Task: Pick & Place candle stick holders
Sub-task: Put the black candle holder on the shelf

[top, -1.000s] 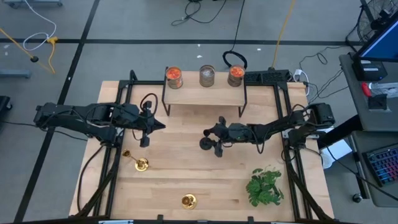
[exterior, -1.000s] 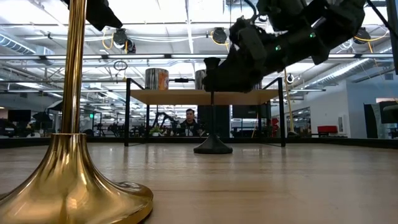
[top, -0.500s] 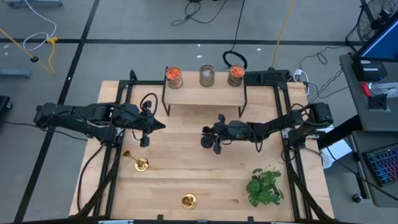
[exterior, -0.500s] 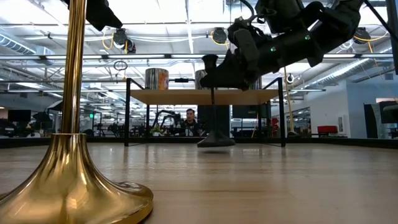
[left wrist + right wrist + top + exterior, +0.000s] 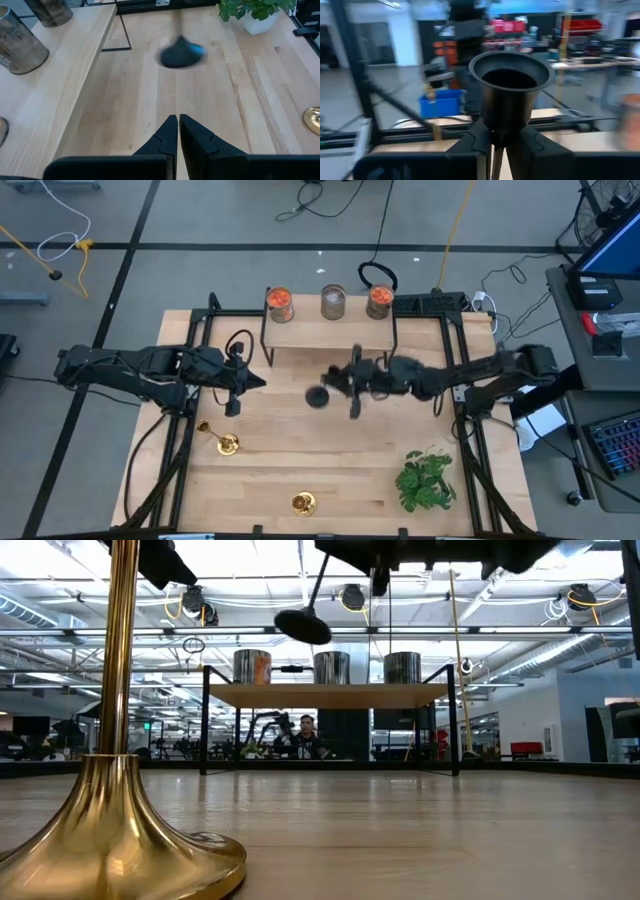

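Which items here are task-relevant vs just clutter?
Job:
- black candle stick holder, held by right tool
- gold candle stick holder
- second gold candle stick holder

Lying about:
- three metal cans on the small shelf
- green plant

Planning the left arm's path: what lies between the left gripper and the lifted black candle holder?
Nothing: high view shows bare wood between left gripper and black candle holder.
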Action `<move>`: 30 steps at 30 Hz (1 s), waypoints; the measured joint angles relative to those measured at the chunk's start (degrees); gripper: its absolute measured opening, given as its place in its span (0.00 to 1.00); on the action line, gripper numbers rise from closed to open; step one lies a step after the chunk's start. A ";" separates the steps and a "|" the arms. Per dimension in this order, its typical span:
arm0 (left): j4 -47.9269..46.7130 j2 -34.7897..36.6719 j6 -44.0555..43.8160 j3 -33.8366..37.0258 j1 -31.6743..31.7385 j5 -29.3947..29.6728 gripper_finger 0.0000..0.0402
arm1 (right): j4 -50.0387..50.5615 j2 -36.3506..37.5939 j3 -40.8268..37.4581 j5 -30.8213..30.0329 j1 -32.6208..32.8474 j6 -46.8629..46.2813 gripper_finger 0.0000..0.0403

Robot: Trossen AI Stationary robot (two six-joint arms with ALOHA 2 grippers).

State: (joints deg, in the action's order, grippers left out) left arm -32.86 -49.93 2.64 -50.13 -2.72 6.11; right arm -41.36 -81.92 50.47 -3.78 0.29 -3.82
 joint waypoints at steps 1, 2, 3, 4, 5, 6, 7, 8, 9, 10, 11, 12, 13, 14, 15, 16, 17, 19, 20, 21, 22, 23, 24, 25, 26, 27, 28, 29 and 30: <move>0.02 0.00 0.08 0.00 0.00 0.00 0.06 | 2.32 1.01 1.13 -0.19 -1.09 0.04 0.07; 0.05 0.00 0.08 0.00 0.03 0.02 0.06 | 4.69 1.52 2.78 -0.43 -2.37 0.08 0.07; 0.14 0.00 0.13 0.00 0.07 0.02 0.06 | 7.00 1.68 4.81 -0.49 -3.62 0.56 0.07; 0.36 0.00 0.14 0.00 0.07 0.02 0.06 | 9.87 1.70 6.77 -0.62 -4.77 1.52 0.07; 0.74 0.00 0.17 0.00 0.07 0.02 0.06 | 13.15 1.72 8.76 -0.66 -6.06 2.38 0.08; 1.28 0.00 0.15 0.00 0.07 0.04 0.06 | 16.32 1.41 10.93 -0.69 -7.36 2.73 0.08; 1.85 0.00 0.17 0.00 0.07 0.04 0.06 | 19.13 0.51 13.23 -0.66 -8.58 2.96 0.08; 2.33 0.00 0.16 0.00 0.07 0.04 0.06 | 21.00 -0.73 15.39 -0.64 -9.86 3.03 0.08; 2.90 0.00 0.14 0.00 0.07 0.04 0.06 | 22.68 -1.81 17.20 -0.66 -11.14 3.02 0.07; 3.36 0.00 0.14 0.00 0.07 0.04 0.06 | 24.58 -2.51 18.31 -0.65 -12.43 3.01 0.07; 3.61 0.00 0.14 0.00 0.07 0.04 0.06 | 25.96 -3.28 19.12 -0.60 -13.61 2.93 0.07; 3.63 0.00 0.14 0.00 0.07 0.04 0.06 | 26.27 -4.30 19.92 -0.58 -14.67 2.56 0.07; 3.59 0.00 0.14 0.00 0.07 0.04 0.06 | 25.72 -5.06 20.38 -0.60 -15.71 1.78 0.07; 3.47 0.00 0.13 0.00 0.07 0.03 0.06 | 25.71 -5.39 20.40 -0.58 -16.69 0.88 0.07; 3.32 0.00 0.05 0.00 0.07 -0.02 0.06 | 26.58 -5.64 20.39 -0.56 -17.65 -0.01 0.07; 3.17 0.00 -0.04 0.00 0.07 -0.04 0.06 | 26.67 -6.05 20.36 -0.50 -18.55 -0.65 0.07; 2.96 0.00 -0.07 0.00 0.07 -0.04 0.06 | 26.69 -6.29 20.36 -0.44 -19.33 -1.04 0.08; 2.94 0.00 -0.09 0.00 0.07 -0.07 0.06 | 27.08 -6.46 20.29 -0.43 -20.37 -1.47 0.08; 2.95 0.00 -0.16 0.00 0.07 -0.07 0.06 | 26.97 -6.43 20.29 -0.49 -20.74 -1.46 0.08; 2.95 0.00 -0.16 0.00 0.07 -0.06 0.06 | 27.03 -6.28 20.29 -0.51 -21.00 -1.48 0.07; 2.94 0.00 -0.16 0.00 0.07 -0.07 0.06 | 27.10 -6.22 20.29 -0.53 -21.14 -1.48 0.07; 2.95 0.00 -0.16 0.00 0.07 -0.05 0.06 | 27.30 -6.22 20.29 -0.53 -21.27 -1.48 0.07; 2.95 0.00 -0.16 0.00 0.07 -0.05 0.06 | 27.87 -6.24 20.29 -0.53 -21.34 -1.48 0.07; 2.95 0.00 -0.16 0.00 0.07 -0.06 0.06 | 28.41 -6.30 20.29 -0.52 -21.34 -1.48 0.07; 2.97 0.00 -0.16 0.00 0.07 -0.05 0.06 | 28.61 -6.37 20.23 -0.49 -21.34 -1.51 0.07; 2.95 0.00 -0.16 0.00 0.07 -0.04 0.06 | 28.58 -6.39 20.01 -0.51 -21.34 -1.51 0.07; 2.96 0.00 -0.16 0.00 0.07 -0.04 0.06 | 28.50 -6.32 19.64 -0.53 -21.33 -1.51 0.08; 2.97 0.00 -0.17 0.00 0.07 -0.04 0.06 | 28.30 -6.29 19.18 -0.59 -21.34 -1.55 0.08; 2.97 0.00 -0.18 0.00 0.07 -0.04 0.06 | 28.08 -6.28 18.57 -0.72 -21.34 -1.85 0.09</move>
State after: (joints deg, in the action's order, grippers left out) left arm -29.89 -49.93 2.46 -50.13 -2.66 6.07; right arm -13.28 -88.20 69.04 -4.50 -21.06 -5.66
